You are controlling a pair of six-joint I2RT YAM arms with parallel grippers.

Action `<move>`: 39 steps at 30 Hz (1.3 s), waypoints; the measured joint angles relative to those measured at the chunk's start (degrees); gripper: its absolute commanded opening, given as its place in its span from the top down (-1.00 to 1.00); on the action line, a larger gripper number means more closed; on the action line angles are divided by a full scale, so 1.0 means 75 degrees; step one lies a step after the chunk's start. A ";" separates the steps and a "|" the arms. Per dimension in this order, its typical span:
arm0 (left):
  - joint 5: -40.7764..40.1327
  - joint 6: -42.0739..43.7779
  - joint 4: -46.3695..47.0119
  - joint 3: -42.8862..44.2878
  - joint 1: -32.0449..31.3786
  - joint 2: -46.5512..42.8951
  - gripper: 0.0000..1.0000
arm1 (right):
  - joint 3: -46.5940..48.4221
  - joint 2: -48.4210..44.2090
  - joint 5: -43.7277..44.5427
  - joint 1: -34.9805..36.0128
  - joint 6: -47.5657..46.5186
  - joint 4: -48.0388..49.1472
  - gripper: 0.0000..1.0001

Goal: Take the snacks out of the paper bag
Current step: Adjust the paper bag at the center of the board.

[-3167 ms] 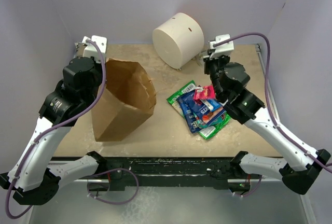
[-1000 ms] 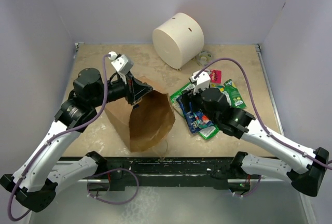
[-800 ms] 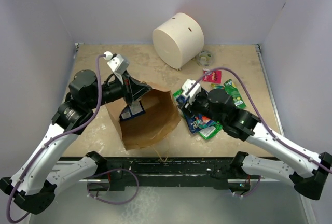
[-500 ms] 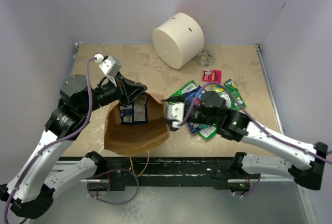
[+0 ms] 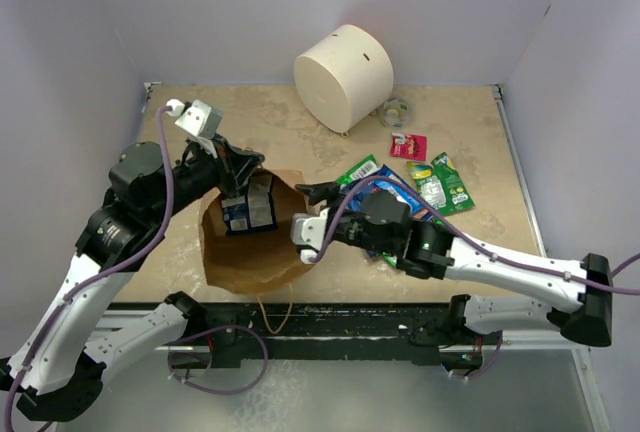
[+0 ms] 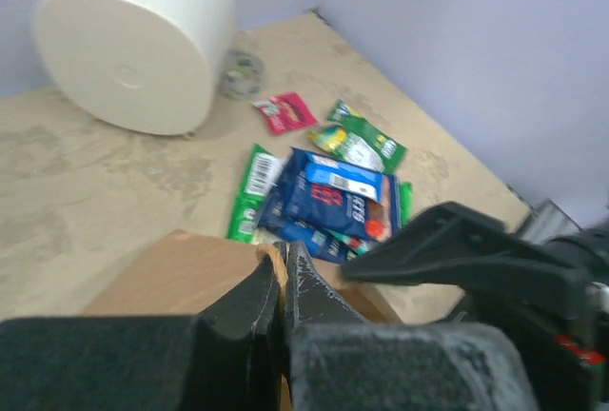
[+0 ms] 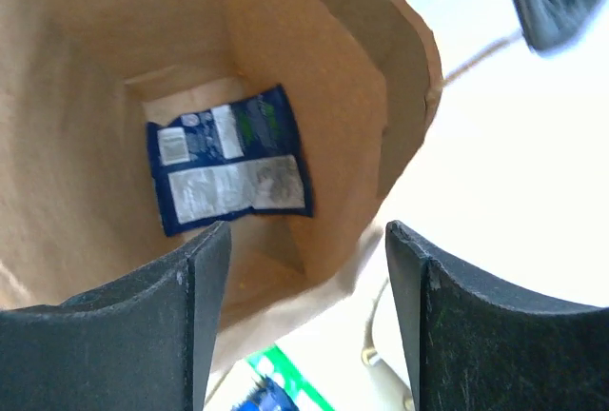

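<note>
The brown paper bag (image 5: 255, 262) stands with its mouth upward, and my left gripper (image 5: 241, 176) is shut on its far rim (image 6: 269, 257). One dark blue snack packet (image 5: 249, 208) lies inside against the bag's wall, and it shows from its label side (image 7: 228, 160) in the right wrist view. My right gripper (image 5: 312, 204) is open at the bag's right rim, looking into the bag (image 7: 114, 68) with nothing between its fingers (image 7: 205, 287). More snacks lie on the table to the right: a blue and green pile (image 5: 385, 192), green packets (image 5: 440, 182) and a small red one (image 5: 408, 146).
A big white cylinder (image 5: 345, 77) lies at the back, with a small clear tape roll (image 5: 397, 109) beside it. The table's near edge runs just below the bag. Walls enclose the left, back and right sides.
My left gripper has turned the bag by its rim, so the mouth now faces up. The right arm swung left from the snack pile to the bag's mouth.
</note>
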 measured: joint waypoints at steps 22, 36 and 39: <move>-0.0839 0.0309 -0.0393 0.0414 0.0000 0.0152 1.00 | 0.1810 0.1207 -0.1003 0.0530 -0.1096 -0.0726 -0.16; -0.1903 0.0883 -0.1239 0.1358 0.0000 0.0312 1.00 | 0.2565 0.3293 -0.0119 0.0577 -0.1017 -0.0898 -0.14; -0.1947 0.1174 -0.1405 0.1617 0.0000 0.0367 1.00 | 0.2506 0.3296 -0.0038 0.0443 -0.1058 -0.0889 -0.13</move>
